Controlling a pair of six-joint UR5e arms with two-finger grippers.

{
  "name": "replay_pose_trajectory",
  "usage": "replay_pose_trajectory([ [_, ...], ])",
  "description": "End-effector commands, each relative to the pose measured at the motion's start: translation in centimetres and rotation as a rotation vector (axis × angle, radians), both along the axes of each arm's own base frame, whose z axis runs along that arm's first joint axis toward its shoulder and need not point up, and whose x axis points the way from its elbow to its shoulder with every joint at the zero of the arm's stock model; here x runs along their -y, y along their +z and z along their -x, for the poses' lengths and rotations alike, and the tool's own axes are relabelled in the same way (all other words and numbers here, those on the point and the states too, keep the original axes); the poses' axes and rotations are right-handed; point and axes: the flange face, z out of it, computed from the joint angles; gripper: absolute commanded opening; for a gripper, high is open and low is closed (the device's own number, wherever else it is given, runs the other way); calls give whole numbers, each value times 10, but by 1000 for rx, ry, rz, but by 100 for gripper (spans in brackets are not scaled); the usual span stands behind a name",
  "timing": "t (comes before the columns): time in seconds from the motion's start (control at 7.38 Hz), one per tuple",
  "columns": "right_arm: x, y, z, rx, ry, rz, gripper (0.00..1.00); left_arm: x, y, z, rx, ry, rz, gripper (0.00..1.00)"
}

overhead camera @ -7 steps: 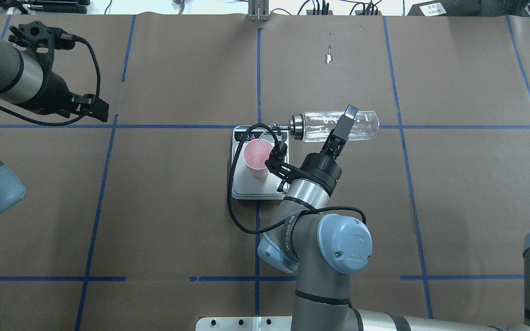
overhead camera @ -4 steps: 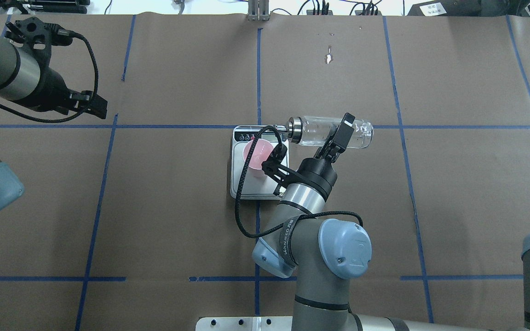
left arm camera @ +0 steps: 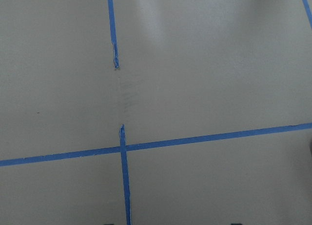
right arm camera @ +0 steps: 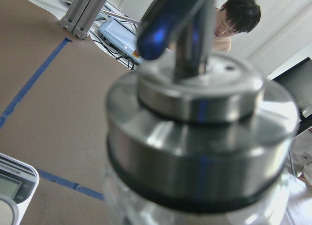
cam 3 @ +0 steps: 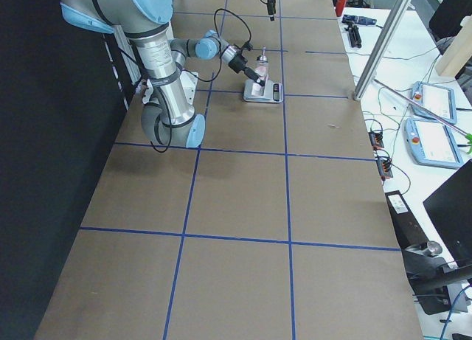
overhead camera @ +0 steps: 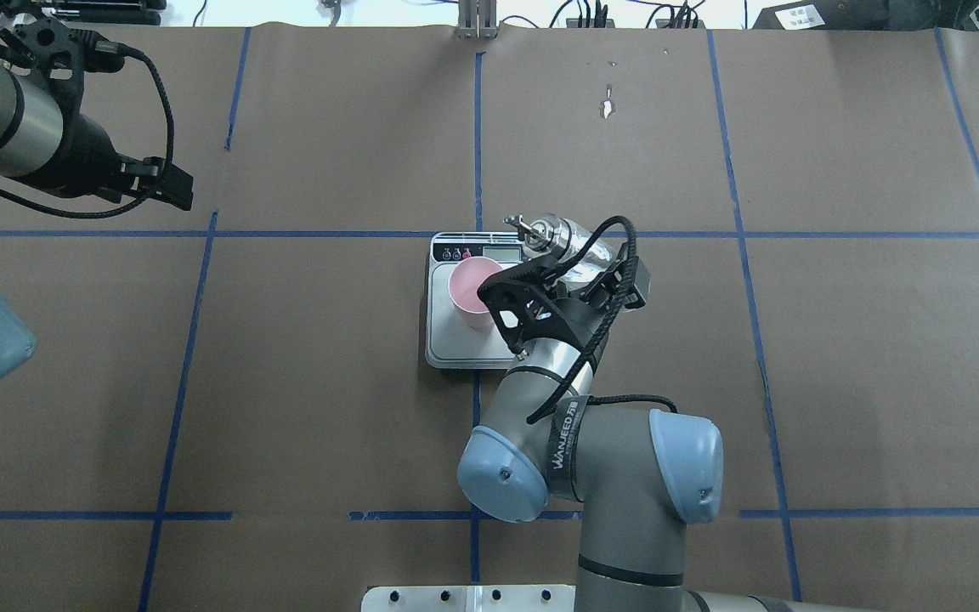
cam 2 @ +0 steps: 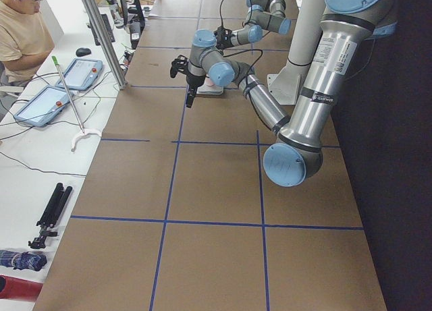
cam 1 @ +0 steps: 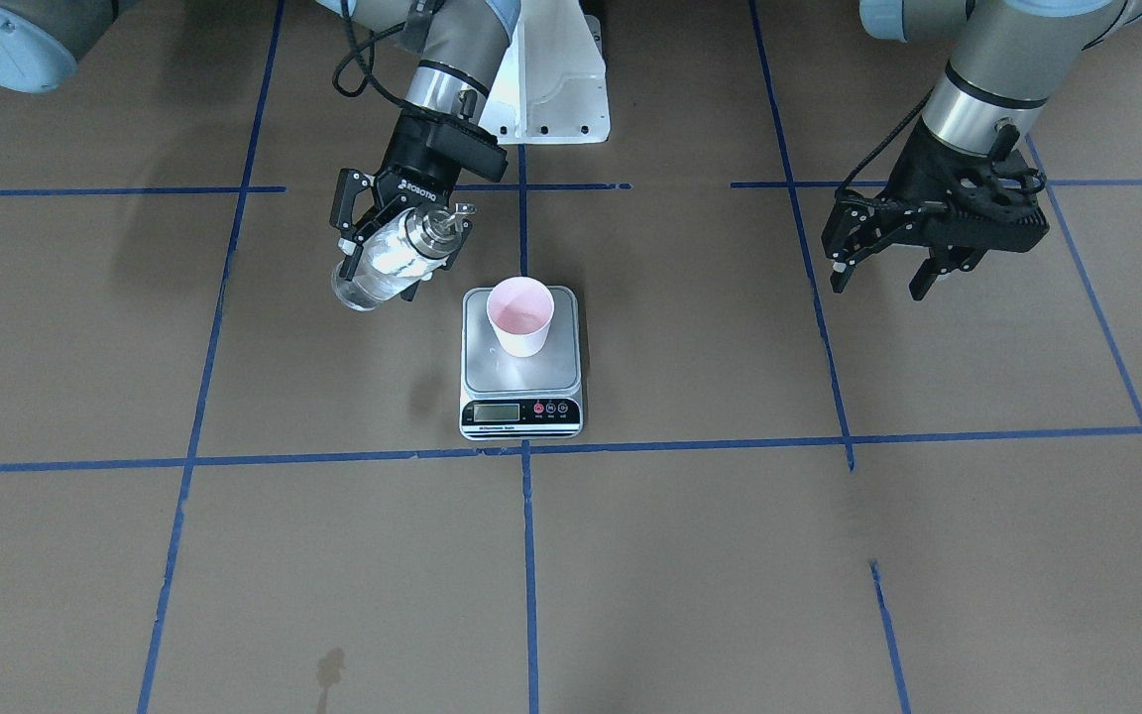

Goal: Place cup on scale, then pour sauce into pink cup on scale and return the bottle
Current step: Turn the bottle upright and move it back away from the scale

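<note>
Clear glass bottle [cam 1: 368,278] with silver spout cap, tilted, clamped in right gripper [cam 1: 383,260], raised just off square steel scale's [cam 1: 521,372] right edge. Pale pink tapered cup [cam 1: 520,315] upright near platform's middle. Well apart, left gripper [cam 1: 876,283] hangs spread over brown tabletop [cam 1: 690,555] toward its left edge.

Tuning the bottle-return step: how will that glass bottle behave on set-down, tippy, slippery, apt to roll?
Likely slippery: the bottle is smooth clear glass, pinched across its body by the right gripper. May tip if released as it is now, tilted, with a chunky metal cap up top. Being cylindrical, it would probably roll if it fell over.
</note>
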Motion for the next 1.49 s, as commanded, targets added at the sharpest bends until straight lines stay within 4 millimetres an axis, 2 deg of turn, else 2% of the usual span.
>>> replay_pose_trajectory([
  [0.0, 8, 17, -30, 262, 23, 39, 0, 1, -3, 2, -2, -6, -5, 84],
  [0.14, 11, 39, -36, 366, 62, 58, 0, 2, -3, 2, -2, -7, -5, 84],
  [0.27, 23, 43, -47, 405, 85, 103, 0, 1, -3, 3, -2, -8, -7, 84],
  [0.41, 30, 57, -57, 394, 111, 111, 0, 1, -4, 4, -3, -10, -9, 84],
  [0.68, 24, 78, -81, 412, 156, 116, 0, 0, -5, 5, -4, -11, -12, 84],
  [0.81, 23, 102, -85, 476, 192, 91, 0, 4, -8, 14, -7, -29, -18, 84],
  [0.95, 23, 114, -91, 537, 186, 58, 0, 5, -7, 14, -5, -32, -20, 84],
  [1.22, 26, 146, -80, 493, 219, 3, 0, 6, -20, 15, -17, -35, -39, 84],
  [1.36, 25, 174, -81, 488, 218, 3, 0, 6, -22, 18, -20, -40, -44, 84],
])
